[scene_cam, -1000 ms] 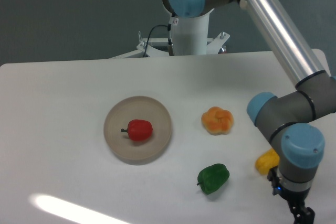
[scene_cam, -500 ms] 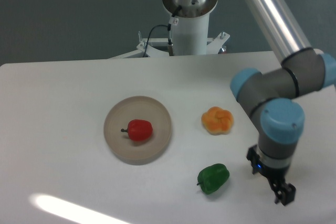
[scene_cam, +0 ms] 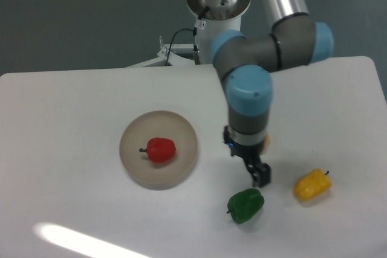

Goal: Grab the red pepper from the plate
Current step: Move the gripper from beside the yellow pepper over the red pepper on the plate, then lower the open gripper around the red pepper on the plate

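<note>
On the table: beige plate (scene_cam: 130,162) left of centre, red pepper (scene_cam: 161,149) lying in its middle, stem pointing left.
Gripper (scene_cam: 260,174): hangs low just above the green pepper (scene_cam: 245,205), well right of the plate; nothing held.
Fingers: seen as two dark blocks with a gap between them; open.
Change: arm has swung left from the table's right edge, approx. halfway to the plate in 1 s; wrist now covers most of the orange pepper (scene_cam: 265,142), and the yellow pepper (scene_cam: 312,185) it was hiding is in full view.
Red pepper vs before: same spot, untouched.
Meaning: approach phase underway, pick not started; more leftward travel needed, then descent over the pepper.
Risk: low path could clip the green pepper or plate rim.
</note>
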Tool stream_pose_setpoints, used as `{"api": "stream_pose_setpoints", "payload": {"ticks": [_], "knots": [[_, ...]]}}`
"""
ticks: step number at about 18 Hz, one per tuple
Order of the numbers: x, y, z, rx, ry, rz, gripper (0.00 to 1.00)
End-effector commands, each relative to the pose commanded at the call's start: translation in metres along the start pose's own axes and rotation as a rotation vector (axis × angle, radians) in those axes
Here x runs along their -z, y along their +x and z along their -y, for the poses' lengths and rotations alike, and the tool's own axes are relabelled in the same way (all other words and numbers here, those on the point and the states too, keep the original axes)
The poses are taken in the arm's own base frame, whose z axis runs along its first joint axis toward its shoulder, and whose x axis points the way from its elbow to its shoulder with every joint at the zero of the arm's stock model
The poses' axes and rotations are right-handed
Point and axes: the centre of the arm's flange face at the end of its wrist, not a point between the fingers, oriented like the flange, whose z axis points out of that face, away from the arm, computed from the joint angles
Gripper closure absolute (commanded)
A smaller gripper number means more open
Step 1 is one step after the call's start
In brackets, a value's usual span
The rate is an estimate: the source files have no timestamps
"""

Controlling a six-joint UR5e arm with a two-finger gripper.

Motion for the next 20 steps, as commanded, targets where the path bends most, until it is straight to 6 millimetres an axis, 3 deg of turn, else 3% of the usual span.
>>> {"api": "stream_pose_setpoints", "payload": {"ticks": [4, 8, 11, 20], "knots": [[-0.011, 0.04, 0.036, -0.065, -0.007, -0.036, 0.0], [-0.022, 0.063, 0.061, -0.098, 0.0, -0.023, 0.0], [-0.034, 0.078, 0.07, -0.11, 0.011, -0.004, 0.0], [-0.046, 0.1, 0.087, -0.127, 0.005, -0.027, 0.0]]}}
